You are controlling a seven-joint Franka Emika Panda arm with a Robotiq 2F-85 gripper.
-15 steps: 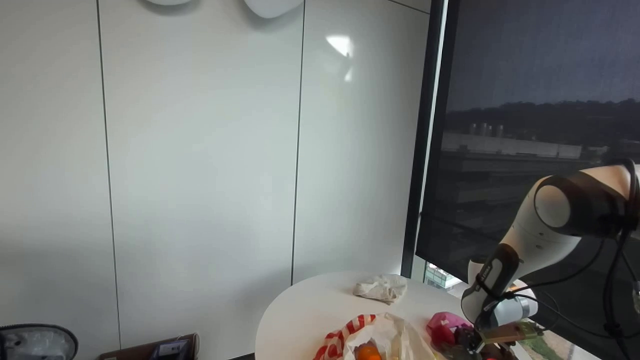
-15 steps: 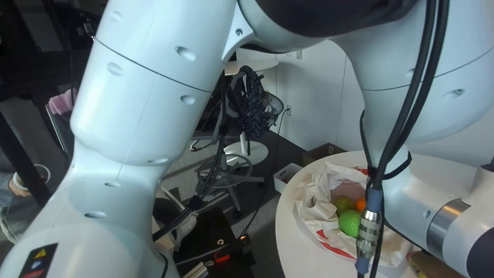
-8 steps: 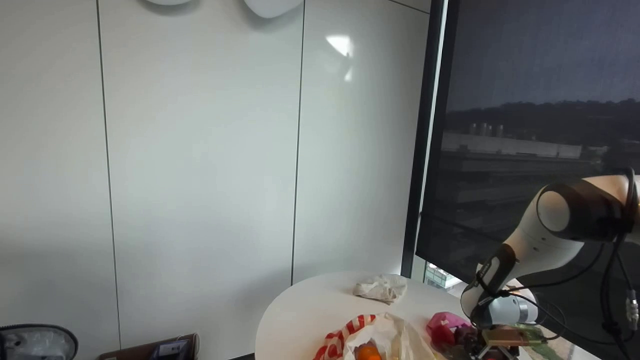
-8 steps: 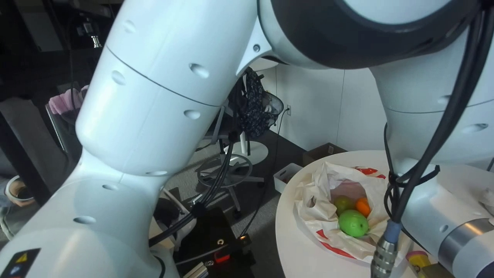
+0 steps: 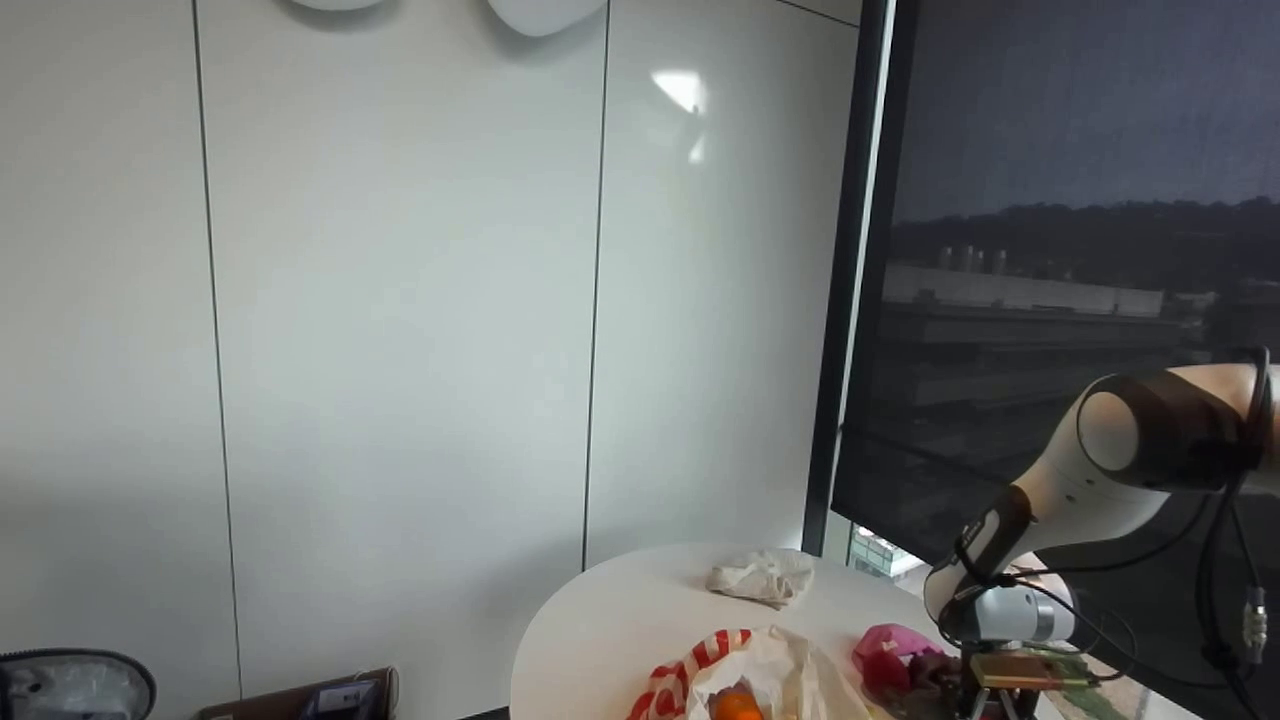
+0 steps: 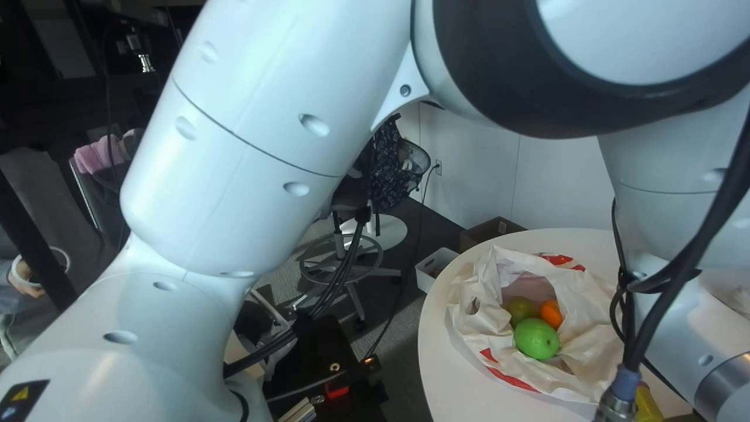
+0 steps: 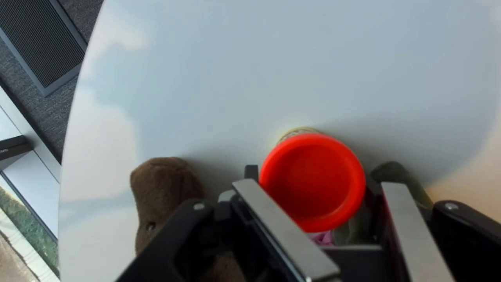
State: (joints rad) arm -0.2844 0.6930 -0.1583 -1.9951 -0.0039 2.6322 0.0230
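Note:
In the wrist view a tub with a red lid (image 7: 313,180) stands on the white table (image 7: 274,58), its pale side just showing behind the lid. My gripper (image 7: 313,186) is open, with its fingers on either side of the tub. The left finger overlaps the lid's edge; whether it touches cannot be told. A gap shows between the lid and the right finger. A brown plush toy (image 7: 164,192) lies left of the gripper, partly hidden by it. A dark green thing (image 7: 399,176) lies by the right finger. In an exterior view the gripper (image 5: 1003,700) is low at the table's right side.
A white plastic bag with red stripes (image 6: 480,293) holds a green fruit (image 6: 536,339), a darker green fruit (image 6: 520,309) and an orange (image 6: 551,314). A pink item (image 5: 885,650) lies near the gripper. A crumpled cloth (image 5: 762,577) lies farther back. A yellow item (image 6: 646,405) shows beside the arm.
The arm has come down, and the gripper has moved lower and turned to point more downward. In an exterior view the arm has shifted right, uncovering the orange. The bag has not moved.

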